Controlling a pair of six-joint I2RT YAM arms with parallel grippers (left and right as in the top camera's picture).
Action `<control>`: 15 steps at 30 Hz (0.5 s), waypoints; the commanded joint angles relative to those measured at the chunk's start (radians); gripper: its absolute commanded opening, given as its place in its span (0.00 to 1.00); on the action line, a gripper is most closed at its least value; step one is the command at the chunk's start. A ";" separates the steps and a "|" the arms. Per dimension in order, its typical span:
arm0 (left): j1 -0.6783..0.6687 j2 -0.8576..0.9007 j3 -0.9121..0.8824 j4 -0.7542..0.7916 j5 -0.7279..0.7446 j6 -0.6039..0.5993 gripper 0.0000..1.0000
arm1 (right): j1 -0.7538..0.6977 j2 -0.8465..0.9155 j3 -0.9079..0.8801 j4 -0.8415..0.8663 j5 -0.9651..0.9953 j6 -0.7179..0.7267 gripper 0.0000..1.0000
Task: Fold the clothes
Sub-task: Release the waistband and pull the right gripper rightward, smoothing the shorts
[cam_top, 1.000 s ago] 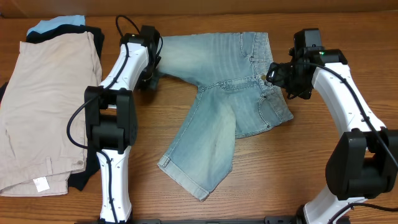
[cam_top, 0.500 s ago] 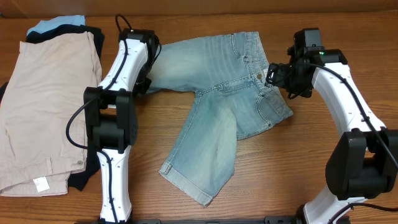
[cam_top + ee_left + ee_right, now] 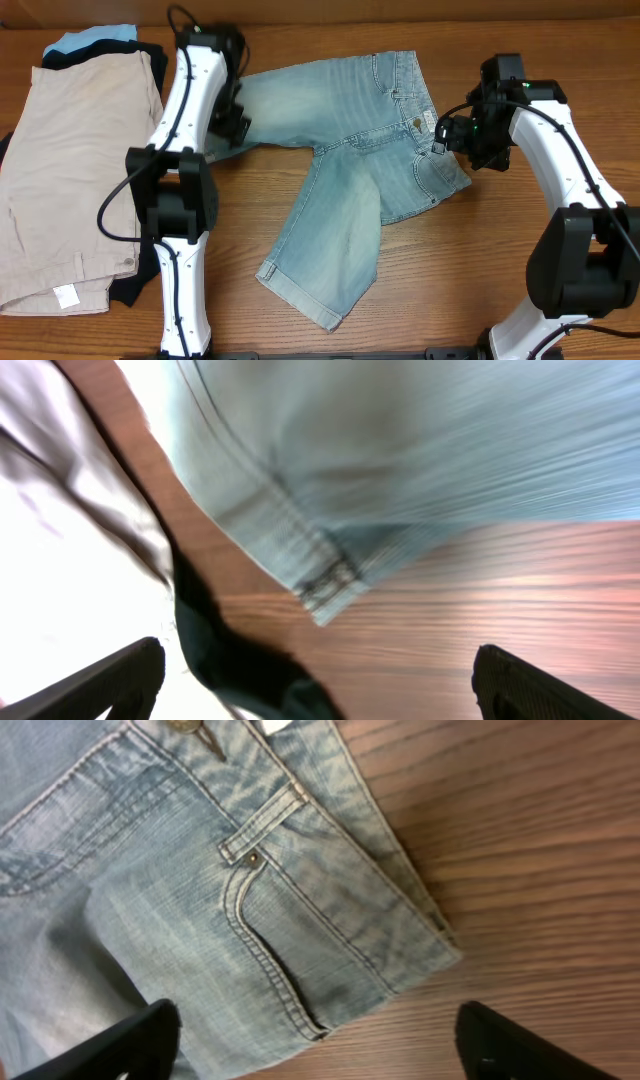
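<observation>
Left gripper [image 3: 315, 655] fingers apart, empty, by leg hem | right gripper [image 3: 315, 1010] apart, empty, above waistband corner | denim shorts [image 3: 350, 170] flat on table [image 3: 450, 280], legs splayed | progress: no fold made yet — whole fold left

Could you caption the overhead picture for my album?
Denim shorts lie on the wooden table between left arm and right arm, beige shorts alongside.
</observation>
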 commanded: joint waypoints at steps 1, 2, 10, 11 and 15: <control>0.000 -0.011 0.211 -0.039 0.220 -0.009 1.00 | 0.004 0.025 -0.025 0.002 -0.055 0.002 0.79; -0.003 -0.011 0.258 -0.048 0.264 -0.008 1.00 | 0.005 0.030 -0.040 0.009 -0.057 0.001 0.75; -0.027 -0.011 0.510 -0.093 0.698 0.077 1.00 | 0.003 0.042 -0.166 0.113 -0.096 -0.008 0.71; -0.032 -0.011 0.510 -0.093 0.722 0.077 1.00 | 0.003 0.042 -0.174 0.130 -0.107 -0.015 0.71; -0.058 -0.011 0.498 -0.093 0.731 0.077 1.00 | 0.003 0.042 -0.217 0.235 -0.232 -0.098 0.72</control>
